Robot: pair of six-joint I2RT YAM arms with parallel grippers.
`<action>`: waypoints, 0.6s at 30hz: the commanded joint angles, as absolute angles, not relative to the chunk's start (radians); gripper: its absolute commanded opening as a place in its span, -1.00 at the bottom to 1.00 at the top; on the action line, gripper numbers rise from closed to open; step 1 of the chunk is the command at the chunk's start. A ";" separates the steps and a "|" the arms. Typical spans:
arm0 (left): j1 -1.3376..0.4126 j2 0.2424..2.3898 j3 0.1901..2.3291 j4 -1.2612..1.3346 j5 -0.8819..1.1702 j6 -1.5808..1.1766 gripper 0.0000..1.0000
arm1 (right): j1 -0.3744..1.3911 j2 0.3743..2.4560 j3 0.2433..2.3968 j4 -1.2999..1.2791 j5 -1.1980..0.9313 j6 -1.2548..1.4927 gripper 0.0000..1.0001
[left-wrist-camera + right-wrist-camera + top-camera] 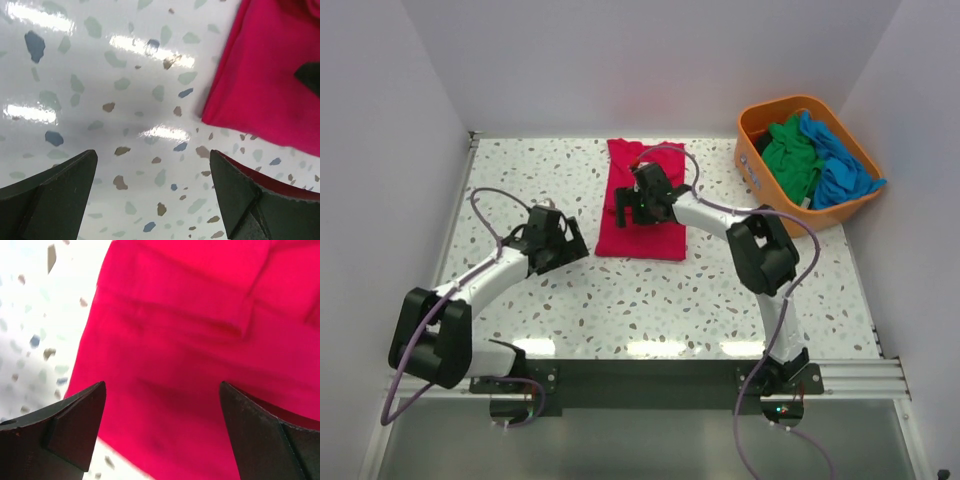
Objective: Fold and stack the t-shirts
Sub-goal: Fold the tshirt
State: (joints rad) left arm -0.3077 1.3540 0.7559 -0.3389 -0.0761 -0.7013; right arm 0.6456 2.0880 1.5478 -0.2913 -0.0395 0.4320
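**Claws hanging spread by the red shirt**

Table (pixel 670 290), speckled white, is carrying everything. The crimson red t-shirt (pixel 640 240) is lying flat on it as a long narrow strip, with layers of cloth overlapping on top in the right wrist view (pixel 190 365). To the right of the red t-shirt and well apart from it, an orange basket (pixel 790 101) is sitting on the table. It is holding the green t-shirt (pixel 788 160) and the bright blue t-shirt (pixel 840 170), both crumpled, the blue one spilling over the rim farthest from the red t-shirt. The right claw (pixel 618 208) is hanging over the red t-shirt's left half, fingers spread wide and gripping nothing (pixel 162 390). The left claw (pixel 560 235) is hanging just left of the red t-shirt's near left corner (pixel 270 75), over bare table, likewise spread wide and gripping nothing (pixel 153 170).
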 commanded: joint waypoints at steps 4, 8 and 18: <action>-0.301 1.266 0.672 -0.281 -0.017 -0.744 1.00 | 0.615 2.251 1.791 -0.314 0.095 0.429 0.97; -0.301 1.261 0.654 -0.275 -0.017 -0.750 1.00 | 0.560 2.339 1.937 -0.284 0.185 0.443 0.97; -0.302 1.362 0.704 -0.152 0.093 -0.721 1.00 | 0.519 2.155 1.794 -0.181 0.264 0.278 0.97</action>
State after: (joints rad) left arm -0.3077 1.3174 0.6498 -0.2485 0.0357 -0.7383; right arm 0.5056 2.3444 1.8896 -0.2256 0.2226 0.3447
